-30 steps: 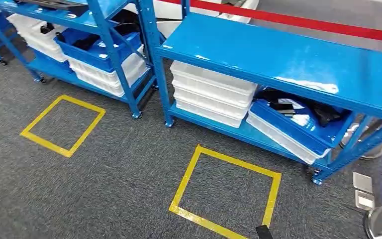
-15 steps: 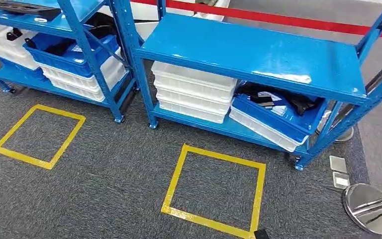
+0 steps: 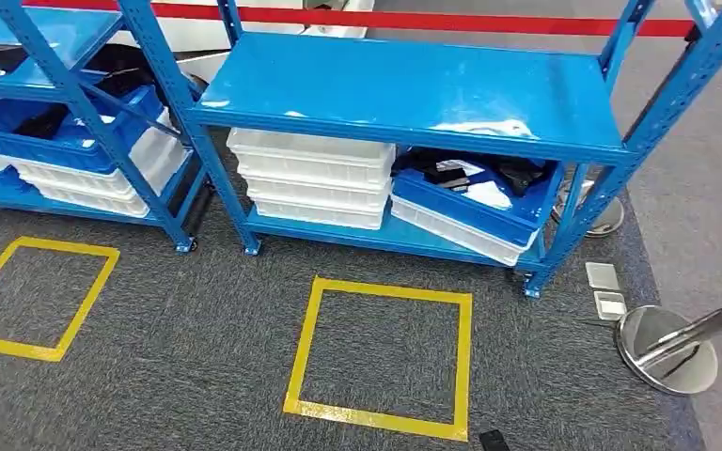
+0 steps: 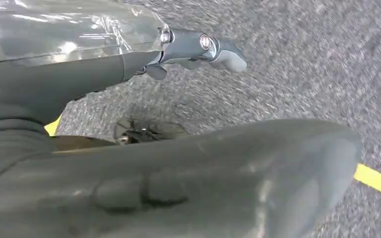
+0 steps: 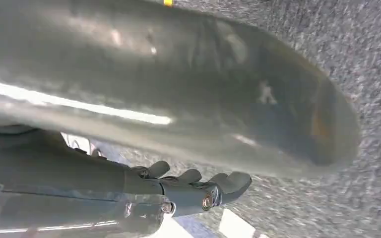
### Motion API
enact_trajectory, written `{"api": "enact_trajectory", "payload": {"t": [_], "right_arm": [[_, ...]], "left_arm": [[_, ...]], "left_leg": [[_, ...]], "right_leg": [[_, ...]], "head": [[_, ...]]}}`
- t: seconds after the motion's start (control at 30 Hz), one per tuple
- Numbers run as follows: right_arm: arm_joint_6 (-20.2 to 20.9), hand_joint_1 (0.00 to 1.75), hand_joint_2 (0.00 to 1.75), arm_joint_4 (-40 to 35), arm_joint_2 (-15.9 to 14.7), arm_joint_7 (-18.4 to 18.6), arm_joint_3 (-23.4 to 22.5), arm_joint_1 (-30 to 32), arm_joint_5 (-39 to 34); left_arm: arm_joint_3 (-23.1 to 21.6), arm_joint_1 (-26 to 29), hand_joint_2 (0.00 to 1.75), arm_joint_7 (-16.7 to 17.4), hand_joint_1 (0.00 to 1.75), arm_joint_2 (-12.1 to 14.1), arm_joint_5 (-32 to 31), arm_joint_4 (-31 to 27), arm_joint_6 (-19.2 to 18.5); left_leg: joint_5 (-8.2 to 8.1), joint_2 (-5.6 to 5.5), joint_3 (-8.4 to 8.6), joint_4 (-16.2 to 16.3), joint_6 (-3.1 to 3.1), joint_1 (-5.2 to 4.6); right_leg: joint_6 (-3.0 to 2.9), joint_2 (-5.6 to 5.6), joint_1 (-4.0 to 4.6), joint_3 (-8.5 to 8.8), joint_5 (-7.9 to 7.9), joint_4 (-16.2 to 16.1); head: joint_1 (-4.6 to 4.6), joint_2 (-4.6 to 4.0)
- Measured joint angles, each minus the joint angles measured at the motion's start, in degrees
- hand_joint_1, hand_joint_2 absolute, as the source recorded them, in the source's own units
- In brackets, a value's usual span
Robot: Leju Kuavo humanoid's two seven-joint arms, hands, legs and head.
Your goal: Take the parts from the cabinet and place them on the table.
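top shelf [image 3: 404,80]: bare, open from front | lower shelf: white bins [image 3: 315,178] beside tilted blue bin [image 3: 475,202] | uprights [image 3: 211,141] flank opening | stanchion base [image 3: 667,349] right

The head view looks forward and down from high up at the blue rack [image 3: 404,89] and carpet [image 3: 197,376]. Both wrist views hang close over that carpet, beyond each hand's fingers [image 4: 218,49].

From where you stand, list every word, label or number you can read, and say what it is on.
None can be read.
White sheet in the tilted blue bin on the bottom shelf: any print too small to read.
White bins, blue shelf, yellow floor squares, red barrier tape: no writing visible.
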Motion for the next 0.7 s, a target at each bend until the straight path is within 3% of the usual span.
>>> {"api": "enact_trajectory", "payload": {"t": [0.03, 0.07, 0.13, 0.2, 0.23, 0.27, 0.3, 0.37, 0.4, 0.43, 0.47, 0.53, 0.57, 0.6, 0.7], "right_arm": [[0.02, 0.00, 0.00, 0.00, 0.02, 0.00, 0.11, -0.04, -0.07], [0.07, 0.00, 0.00, 0.13, 0.29, 0.00, 0.20, -0.06, -0.18], [0.22, 0.00, 0.00, 0.20, 0.17, 0.04, 0.22, -0.30, -0.28], [0.22, 0.00, 0.00, 0.28, 0.20, 0.04, 0.22, -0.13, -0.31], [0.22, 0.00, 0.00, 0.31, 0.13, 0.04, 0.22, -0.07, -0.30], [0.22, 0.00, 0.00, 0.31, 0.24, 0.04, 0.24, -0.03, -0.28], [0.22, 0.00, 0.00, 0.31, 0.24, 0.02, 0.26, -0.21, -0.28], [0.24, 0.00, 0.00, 0.31, 0.17, 0.02, 0.26, -0.38, -0.28], [0.24, 0.00, 0.00, 0.33, 0.17, 0.02, 0.28, -0.32, -0.30], [0.26, 0.00, 0.00, 0.33, 0.18, 0.02, 0.31, -0.15, -0.31], [0.33, 0.00, 0.00, 0.35, 0.15, 0.02, 0.31, -0.03, -0.31], [0.35, 0.00, 0.00, 0.35, 0.02, -0.04, 0.35, -0.09, -0.31], [0.39, 0.00, 0.00, 0.37, 0.00, -0.04, 0.42, -0.25, -0.31], [0.53, 0.00, 0.00, 0.35, 0.00, -0.04, 0.55, -0.30, -0.35], [0.66, 0.00, 0.00, 0.42, -0.02, -0.04, 0.74, -0.07, -0.55]], "left_arm": [[0.00, -0.01, 0.00, 0.00, 0.00, 0.00, 0.00, 0.00, 0.00], [0.00, 0.02, 0.00, 0.07, 0.00, 0.24, 0.00, 0.00, 0.00], [-0.02, -0.11, 0.00, 0.15, 0.00, 0.22, -0.04, 0.02, 0.00], [-0.02, -0.23, 0.00, 0.15, 0.00, 0.22, 0.00, 0.00, -0.02], [-0.02, -0.28, 0.00, 0.15, 0.00, 0.13, 0.00, 0.00, -0.02], [-0.02, -0.34, 0.00, 0.15, 0.00, 0.13, -0.02, 0.00, -0.02], [-0.02, -0.32, 0.00, 0.15, 0.00, 0.13, -0.04, 0.00, -0.02], [-0.02, -0.13, 0.00, 0.15, 0.00, 0.13, -0.04, 0.00, -0.07], [-0.02, -0.10, 0.00, 0.17, 0.00, 0.13, 0.00, 0.00, -0.07], [-0.02, -0.12, 0.00, 0.31, 0.00, 0.13, 0.06, 0.00, -0.04], [-0.02, -0.20, 0.00, 0.46, 0.00, 0.13, 0.13, 0.02, -0.04], [-0.02, -0.43, 0.00, 0.59, 0.00, -0.07, 0.24, 0.02, 0.00], [-0.02, -0.55, 0.00, 0.61, 0.00, -0.09, 0.24, 0.00, 0.00], [-0.02, -0.70, 0.00, 0.74, 0.00, -0.13, 0.20, 0.02, 0.00], [-0.02, -0.93, 0.00, 0.96, 0.00, -0.15, 0.00, 0.02, 0.00]], "left_leg": [[2.56, -1.58, 2.18, -5.05, 0.67, -0.33], [2.33, -4.72, 2.97, -7.34, 1.46, -0.19], [2.61, -3.92, 2.90, -8.33, 1.16, -0.67], [2.91, -3.00, 3.14, -8.96, 1.62, -0.77], [3.68, -2.04, 3.68, -10.37, 1.76, 0.23], [3.93, -1.56, 3.92, -11.00, 2.15, 0.08], [4.02, -0.85, 3.90, -11.02, 2.29, 0.08], [3.92, 0.70, 3.85, -10.95, 2.32, 0.01], [3.84, 1.41, 3.85, -10.91, 2.28, 0.01], [3.77, 1.94, 3.87, -10.85, 2.23, 0.03], [3.63, 2.47, 3.90, -10.72, 2.09, 0.09], [3.10, 3.40, 4.04, -10.13, 1.50, 0.27], [2.81, 3.71, 3.98, -9.85, 1.11, 0.08], [2.46, 3.92, 3.97, -9.40, 0.70, -0.25], [2.40, 4.60, 4.46, -9.70, -0.10, -0.16]], "right_leg": [[0.03, 0.55, 0.03, 0.11, 0.02, -0.01], [0.17, 0.78, -0.12, -0.12, 0.06, 0.04], [0.89, 1.83, -0.55, -0.75, 0.33, 0.07], [1.80, 3.03, -0.76, -0.70, 0.78, -0.62], [1.83, 2.90, -0.68, -0.55, 0.48, -0.21], [1.92, 0.31, -0.11, -1.45, -1.13, 1.59], [2.13, -1.24, -0.33, -3.10, -3.24, 4.80], [2.69, -2.68, -0.45, -7.13, -7.21, 13.40], [2.97, -2.91, -0.56, -8.36, -7.78, 16.14], [3.17, -3.07, -0.69, -8.19, -6.95, 15.95], [3.26, -3.26, -0.84, -6.62, -4.94, 13.05], [3.35, -4.70, -0.93, -0.61, 0.19, 1.83], [3.08, -6.55, -0.71, 0.57, -0.40, -0.95], [2.51, -5.60, -0.44, 0.47, 0.01, -1.06], [1.52, -4.55, -0.28, 0.32, -0.21, -0.81]], "head": [[-0.04, 0.00], [0.09, 0.00], [0.15, 0.00], [-0.11, 0.00], [-0.07, 0.00], [0.34, 0.00], [0.79, 0.00], [1.20, 0.00], [1.16, 0.00], [1.22, 0.00], [1.25, 0.00], [1.33, 0.00], [1.53, 0.00], [1.51, 0.00], [1.05, 0.00]]}}
